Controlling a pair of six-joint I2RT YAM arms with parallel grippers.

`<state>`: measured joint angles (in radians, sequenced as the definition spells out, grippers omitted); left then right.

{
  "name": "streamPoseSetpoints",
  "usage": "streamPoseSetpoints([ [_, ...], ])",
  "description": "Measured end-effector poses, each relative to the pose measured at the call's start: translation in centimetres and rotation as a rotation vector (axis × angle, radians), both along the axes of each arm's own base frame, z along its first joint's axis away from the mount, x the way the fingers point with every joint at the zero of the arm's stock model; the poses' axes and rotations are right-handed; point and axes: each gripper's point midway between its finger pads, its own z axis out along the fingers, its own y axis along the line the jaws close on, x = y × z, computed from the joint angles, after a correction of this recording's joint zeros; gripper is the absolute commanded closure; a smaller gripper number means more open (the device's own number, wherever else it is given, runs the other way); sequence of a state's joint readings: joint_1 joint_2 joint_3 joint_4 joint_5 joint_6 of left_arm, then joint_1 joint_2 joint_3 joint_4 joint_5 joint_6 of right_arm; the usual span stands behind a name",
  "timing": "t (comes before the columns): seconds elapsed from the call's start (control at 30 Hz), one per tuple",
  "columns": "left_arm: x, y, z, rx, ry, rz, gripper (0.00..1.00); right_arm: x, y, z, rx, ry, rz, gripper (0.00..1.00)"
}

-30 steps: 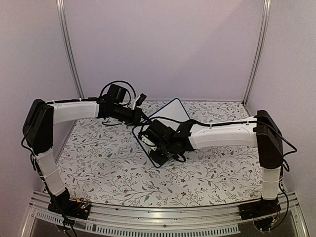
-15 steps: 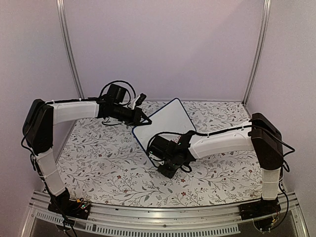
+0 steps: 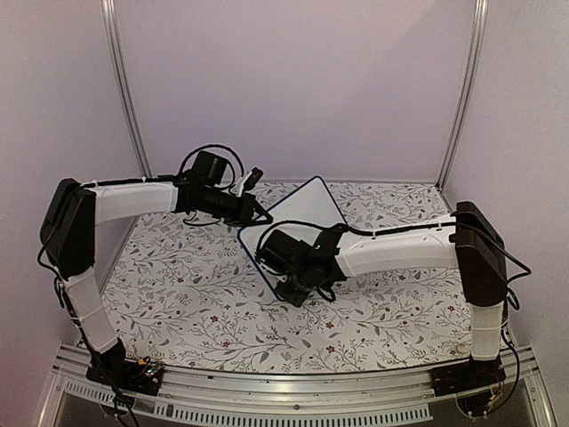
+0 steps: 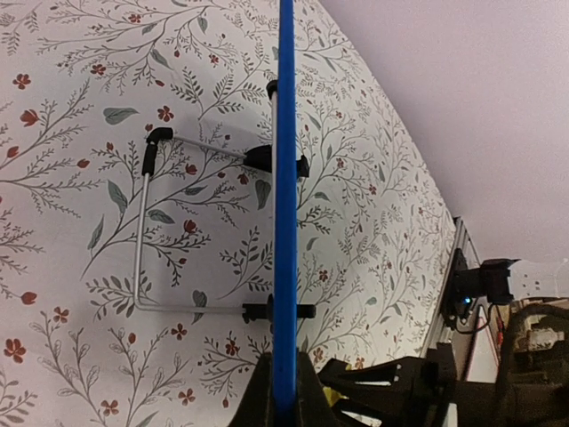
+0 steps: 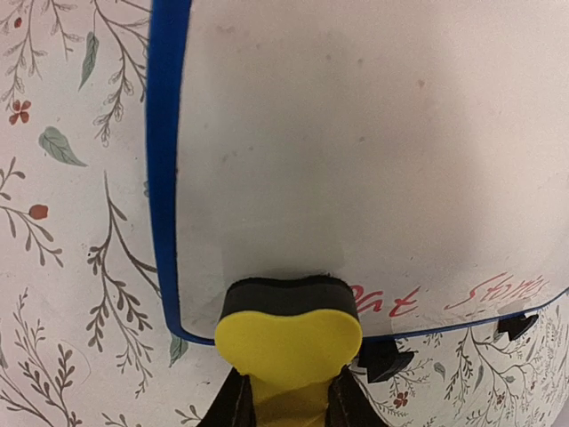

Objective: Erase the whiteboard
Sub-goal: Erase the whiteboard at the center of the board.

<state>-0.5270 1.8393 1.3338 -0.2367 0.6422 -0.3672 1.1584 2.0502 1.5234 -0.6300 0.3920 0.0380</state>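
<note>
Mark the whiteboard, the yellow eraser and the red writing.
whiteboard (image 5: 356,133): right wrist view, bare white face.
yellow eraser (image 5: 289,342): right wrist view, yellow foam front.
red writing (image 5: 496,293): right wrist view, strokes near the lower frame.

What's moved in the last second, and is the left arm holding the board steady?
The right gripper, shut on the yellow eraser, swept down the whiteboard past its near edge, then came back up to that edge, where red writing remains. The left gripper stayed clamped on the board's rim; the board itself did not shift.
</note>
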Motion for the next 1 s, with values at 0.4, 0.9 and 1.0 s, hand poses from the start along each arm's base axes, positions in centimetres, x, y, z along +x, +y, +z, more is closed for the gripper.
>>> streamPoseSetpoints([
  [0.4,0.2,0.1,0.1,0.0,-0.012,0.003,1.0,2.3,0.9,1.4,0.108,0.008,-0.029,0.78],
  [0.9,0.4,0.1,0.3,0.003,-0.026,0.01,1.0,1.2,-3.5,-3.4,0.094,0.13,-0.1,0.79],
  [1.0,0.5,0.2,0.4,0.005,-0.029,0.013,1.0,1.4,-3.2,-3.0,0.097,0.133,-0.1,0.78],
])
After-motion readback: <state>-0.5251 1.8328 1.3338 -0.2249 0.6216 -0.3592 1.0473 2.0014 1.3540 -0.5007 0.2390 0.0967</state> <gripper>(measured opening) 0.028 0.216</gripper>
